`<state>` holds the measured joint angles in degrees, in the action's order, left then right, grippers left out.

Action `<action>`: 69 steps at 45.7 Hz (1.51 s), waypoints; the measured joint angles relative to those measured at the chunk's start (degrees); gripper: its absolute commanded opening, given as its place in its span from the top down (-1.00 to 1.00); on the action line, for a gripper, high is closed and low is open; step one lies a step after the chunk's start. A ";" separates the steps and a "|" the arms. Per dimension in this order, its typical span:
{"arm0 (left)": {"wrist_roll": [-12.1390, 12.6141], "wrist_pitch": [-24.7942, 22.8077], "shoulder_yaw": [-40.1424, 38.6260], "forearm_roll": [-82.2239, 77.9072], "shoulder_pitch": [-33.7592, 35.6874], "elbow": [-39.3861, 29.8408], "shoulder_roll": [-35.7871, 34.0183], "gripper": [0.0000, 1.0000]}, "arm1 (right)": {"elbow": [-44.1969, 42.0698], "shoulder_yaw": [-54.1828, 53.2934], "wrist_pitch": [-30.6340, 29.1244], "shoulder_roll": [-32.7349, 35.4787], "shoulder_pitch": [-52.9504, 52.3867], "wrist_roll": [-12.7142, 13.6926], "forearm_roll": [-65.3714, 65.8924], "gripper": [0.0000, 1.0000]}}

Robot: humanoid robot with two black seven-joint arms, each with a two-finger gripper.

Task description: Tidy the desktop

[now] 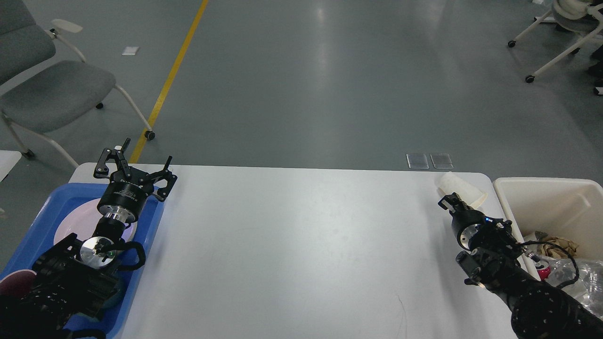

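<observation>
White desktop (306, 245); left gripper (134, 165) raised, spread wide, empty; right gripper (453, 199) low, state unclear.

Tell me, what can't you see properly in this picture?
- Right gripper, head view: small and dark, so whether its fingers touch the white cup is unclear.
- Plate in the blue tray: mostly covered by the left arm.
- Bin: cut off by the right edge; its trash is partly behind the right arm.
- Red cup: partly hidden by the left arm.
</observation>
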<state>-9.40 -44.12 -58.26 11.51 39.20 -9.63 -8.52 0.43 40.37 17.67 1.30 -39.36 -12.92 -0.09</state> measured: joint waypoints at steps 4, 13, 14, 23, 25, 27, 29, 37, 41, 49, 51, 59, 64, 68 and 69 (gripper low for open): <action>0.00 0.00 0.00 0.00 0.00 -0.01 0.00 -0.93 | 0.00 -0.07 -0.01 -0.19 -0.01 0.00 0.00 1.00; 0.00 0.00 0.00 0.00 0.00 -0.01 0.01 -0.93 | 0.00 -0.11 -0.18 -0.13 -0.02 0.00 0.00 1.00; 0.00 0.00 0.00 0.00 0.00 -0.01 0.01 -0.93 | 0.00 -0.10 -0.19 -0.11 -0.02 0.00 0.00 1.00; 0.00 0.00 0.00 0.00 0.00 -0.02 0.04 -0.93 | 0.00 -0.03 -0.27 -0.06 -0.02 0.00 0.00 1.00; 0.00 0.00 0.00 0.00 0.00 -0.02 0.03 -0.93 | 0.00 -0.02 -0.27 -0.06 -0.02 0.00 0.00 1.00; 0.00 0.00 0.00 0.00 0.00 -0.02 0.03 -0.93 | 0.00 0.01 -0.27 -0.06 -0.02 0.00 0.00 1.00; 0.00 0.00 0.00 0.00 0.00 -0.02 0.03 -0.93 | 0.00 0.04 -0.27 -0.06 -0.03 0.00 0.00 1.00; 0.00 0.00 0.01 0.00 0.00 -0.03 0.02 -0.93 | 0.00 0.06 -0.26 0.09 -0.17 0.00 0.00 1.00; 0.00 0.00 0.00 0.00 0.00 -0.03 0.02 -0.93 | 0.00 0.06 -0.27 0.10 -0.19 0.00 0.00 1.00; 0.00 0.00 0.02 0.00 0.00 -0.02 0.01 -0.93 | 0.00 0.01 -0.34 0.11 -0.23 0.00 0.00 1.00; 0.00 0.00 0.02 0.00 0.00 0.00 0.01 -0.93 | -0.02 0.01 -0.35 0.11 -0.28 0.00 0.00 1.00; 0.00 0.00 0.01 0.00 0.00 0.01 0.01 -0.93 | -0.05 -0.08 -0.35 0.11 -0.37 0.00 0.00 1.00; 0.00 0.00 0.00 0.00 0.00 0.00 0.01 -0.93 | -0.04 -0.11 -0.35 0.15 -0.37 0.00 0.00 1.00; 0.00 0.00 0.00 0.00 0.00 0.00 0.01 -0.93 | -0.03 -0.12 -0.35 0.19 -0.37 0.00 0.00 1.00; 0.00 0.00 0.00 0.00 0.00 0.00 0.00 -0.93 | -0.02 -0.12 -0.35 0.19 -0.37 0.00 0.00 1.00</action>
<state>-9.40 -44.12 -58.26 11.51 39.20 -9.63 -8.51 0.41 40.25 17.32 1.49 -39.72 -12.92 -0.09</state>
